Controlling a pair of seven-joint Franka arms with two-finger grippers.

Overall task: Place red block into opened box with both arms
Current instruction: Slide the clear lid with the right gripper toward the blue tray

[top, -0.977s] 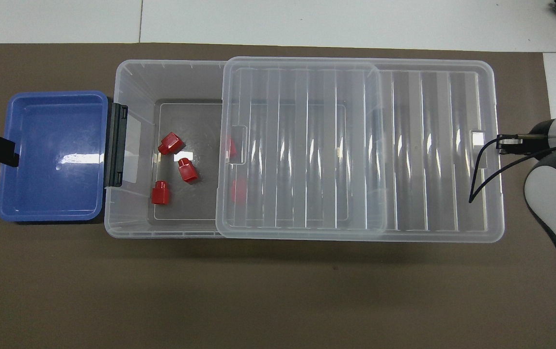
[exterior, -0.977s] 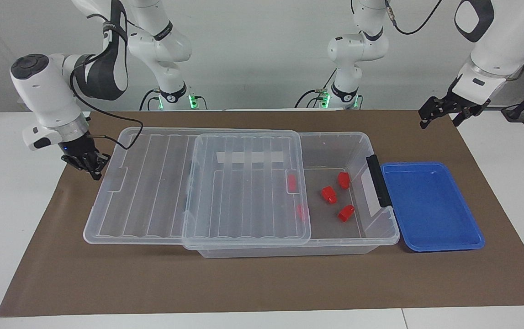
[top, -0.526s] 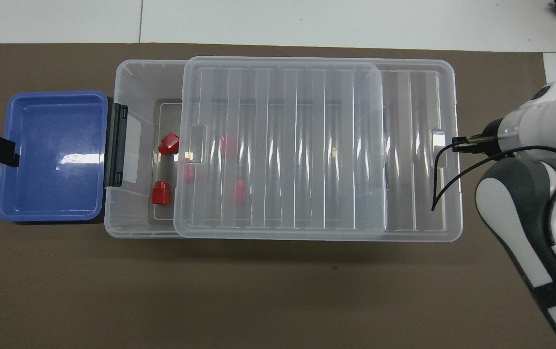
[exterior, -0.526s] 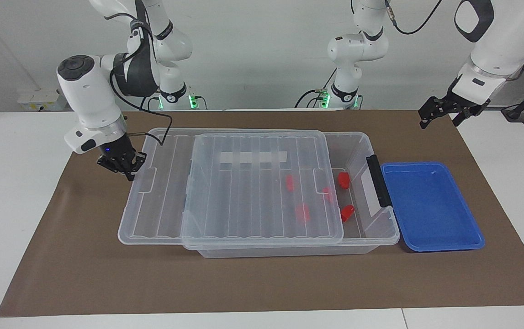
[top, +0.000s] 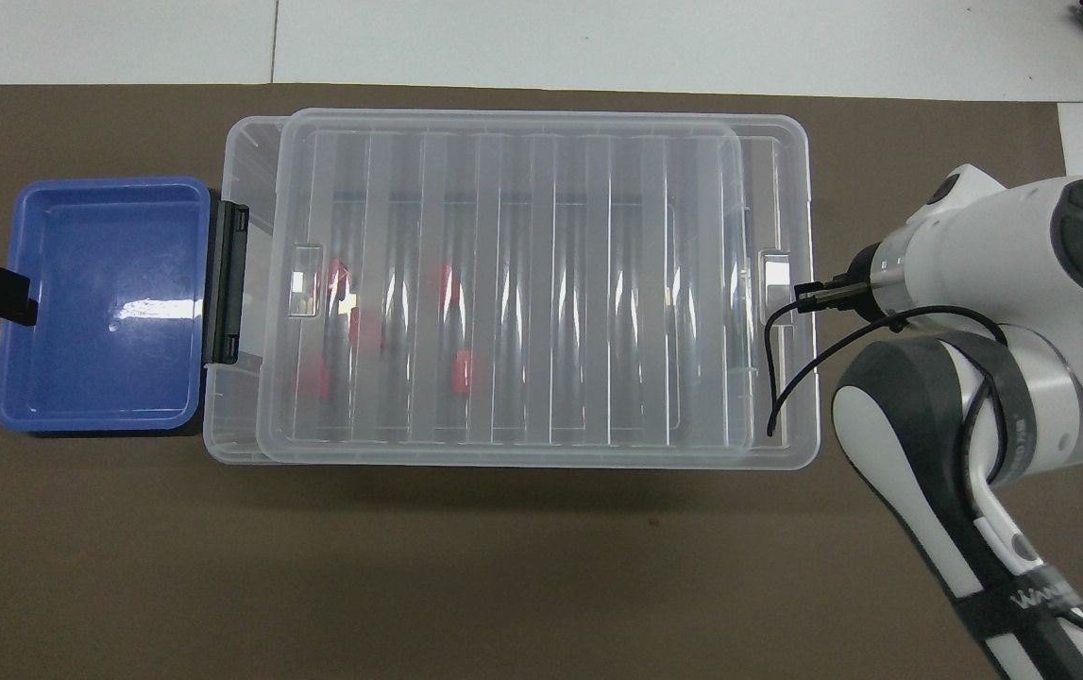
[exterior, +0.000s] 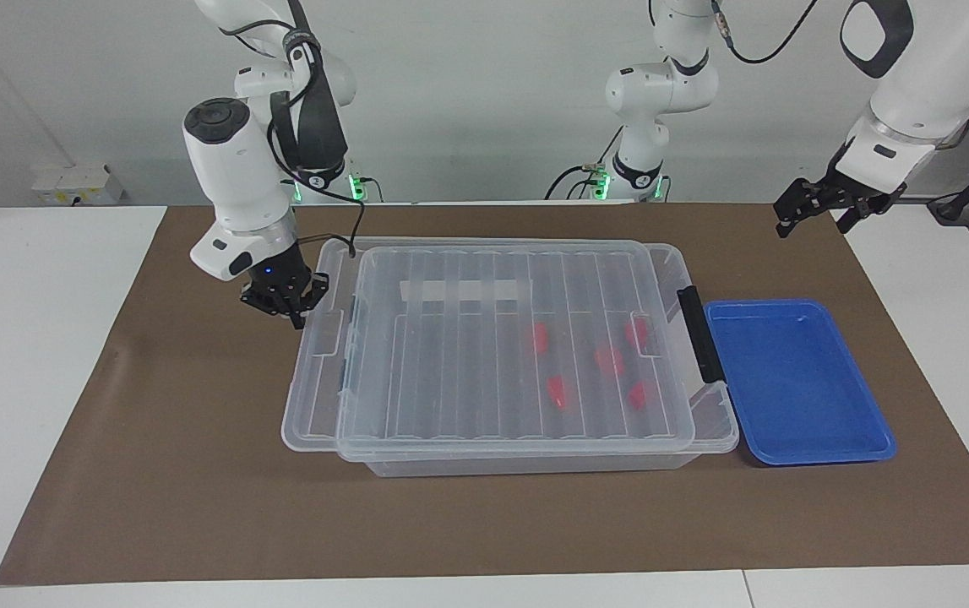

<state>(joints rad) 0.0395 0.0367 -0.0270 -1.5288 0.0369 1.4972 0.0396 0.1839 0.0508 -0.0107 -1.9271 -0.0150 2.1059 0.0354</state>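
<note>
The lid (exterior: 518, 342) has slid nearly shut over the box (exterior: 708, 439), pushed by the right gripper (exterior: 290, 306), fingertips pressed together, covering the red blocks (exterior: 611, 361) inside, while the spread left gripper (exterior: 813, 207) waits above the blue tray.

A plain pale wall (exterior: 484, 101) stands past the white table (exterior: 36, 355), whose middle lies under a brown mat (exterior: 197, 507). A white socket box (exterior: 78, 181) sits low on that wall.
</note>
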